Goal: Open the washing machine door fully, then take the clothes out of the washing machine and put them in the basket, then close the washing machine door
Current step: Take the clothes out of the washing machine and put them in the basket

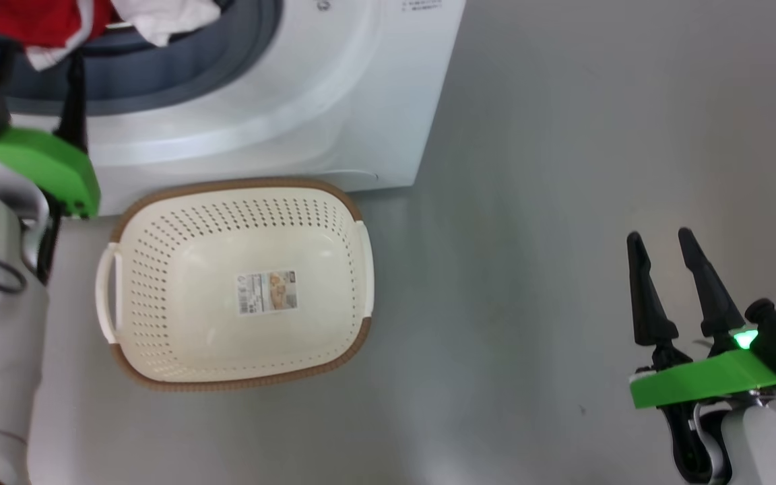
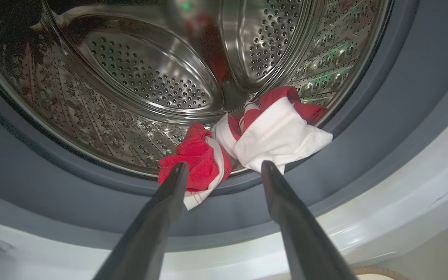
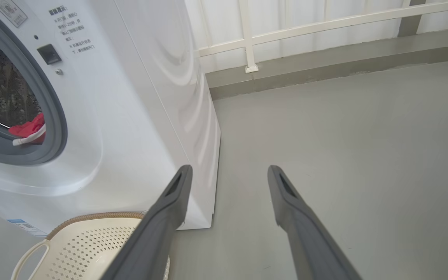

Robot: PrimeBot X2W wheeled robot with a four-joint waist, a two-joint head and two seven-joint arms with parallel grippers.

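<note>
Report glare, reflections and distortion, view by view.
Left wrist view: the steel drum mirrors red from the clothes and green specks; wide-angle bends the gasket. Head view: soft sheen on the floor, green lamp glowing behind the right gripper. Right wrist view: evenly lit, faint sheen on the washing machine side.

Spread right gripper point(image 3: 226, 173) over grey floor point(image 3: 344, 155) beside washing machine point(image 3: 138, 116), basket point(image 3: 91, 249).
</note>
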